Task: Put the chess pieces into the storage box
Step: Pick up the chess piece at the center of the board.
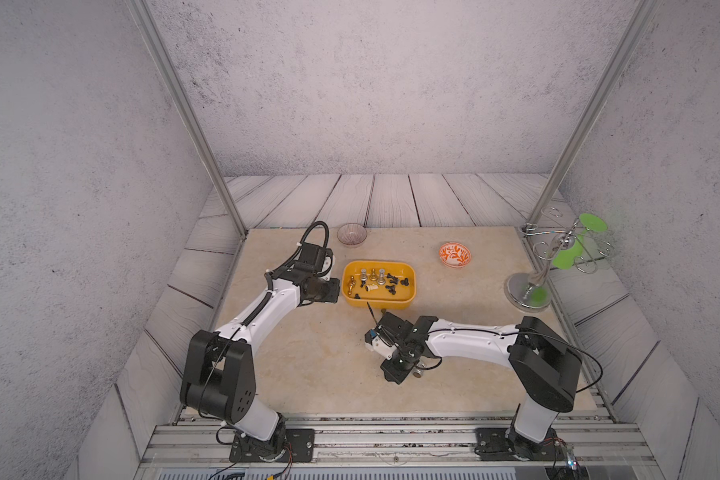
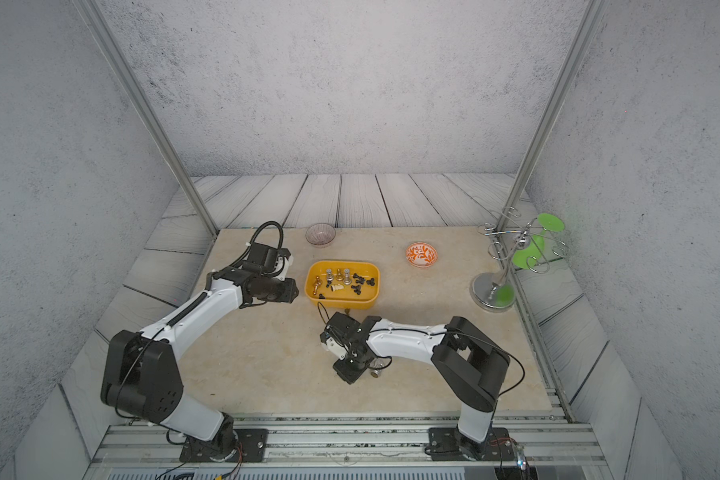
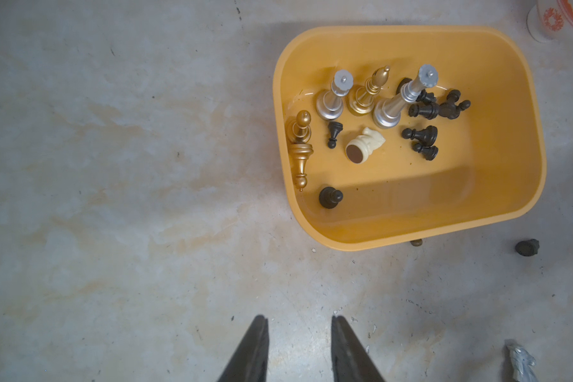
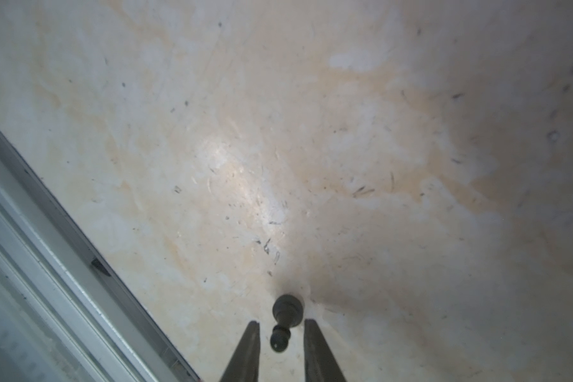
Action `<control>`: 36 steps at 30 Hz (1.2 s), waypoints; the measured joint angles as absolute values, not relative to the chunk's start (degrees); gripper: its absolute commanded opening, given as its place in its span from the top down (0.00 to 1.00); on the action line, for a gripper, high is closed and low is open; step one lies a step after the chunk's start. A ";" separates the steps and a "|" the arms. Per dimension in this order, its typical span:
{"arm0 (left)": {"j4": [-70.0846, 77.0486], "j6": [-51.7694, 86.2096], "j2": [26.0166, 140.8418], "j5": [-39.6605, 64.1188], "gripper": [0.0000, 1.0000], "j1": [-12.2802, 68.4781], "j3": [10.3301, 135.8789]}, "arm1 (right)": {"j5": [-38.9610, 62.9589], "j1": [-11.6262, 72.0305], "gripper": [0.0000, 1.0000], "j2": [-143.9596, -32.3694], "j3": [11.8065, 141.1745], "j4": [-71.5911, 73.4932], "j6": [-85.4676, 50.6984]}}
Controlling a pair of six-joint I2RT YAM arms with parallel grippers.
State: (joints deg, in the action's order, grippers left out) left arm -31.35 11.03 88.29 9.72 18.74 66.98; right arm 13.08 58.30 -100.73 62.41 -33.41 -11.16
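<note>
The left wrist view shows the left gripper (image 3: 299, 322): its jaws stand moderately apart with nothing between them, above bare table (image 3: 113, 165) and short of the storage box (image 3: 377, 245). That view also makes out the chess pieces (image 3: 377, 125) in the box, which are mere specks in both top views. At the box's left end a gold piece (image 3: 300, 165) lies flat, long axis along the wall, beside an upright gold pawn (image 3: 302, 124); then two silver pieces (image 3: 333, 99) and a gold bishop (image 3: 366, 94) stand upright, a cream knight (image 3: 366, 145) lies on its side with its round base showing, and black pawns (image 3: 425, 132) lie tipped, pointing several ways. The box sits mid-table, with a ribbed glass bowl (image 1: 352, 235) behind it. The right gripper (image 4: 282, 322) is hidden under its wrist in both top views; the right wrist view shows its jaws narrow, flanking the head of a lone black pawn (image 4: 286, 309) with a gap on each side. That pawn's long axis runs along the fingers, head toward the gripper, base beyond the tips; whether it stands or lies I cannot tell. A silver piece (image 1: 418, 372) rests just beside that wrist, and an orange-and-white bowl (image 1: 454, 254) stands farther right
</note>
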 measured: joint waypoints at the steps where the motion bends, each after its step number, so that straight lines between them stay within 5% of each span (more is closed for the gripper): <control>1: -31.22 11.03 88.20 9.72 0.65 18.74 66.76 | 12.97 58.33 0.77 -100.84 62.59 -33.50 -11.20; 36: -30.26 11.07 87.31 9.91 0.66 18.74 65.30 | 12.01 58.33 0.88 -101.82 63.59 -34.94 -12.71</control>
State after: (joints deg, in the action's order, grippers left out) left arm -30.26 11.07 87.31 9.91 18.74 65.30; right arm 12.01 58.33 -101.82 63.59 -34.94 -12.71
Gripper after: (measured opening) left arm 0.339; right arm 0.127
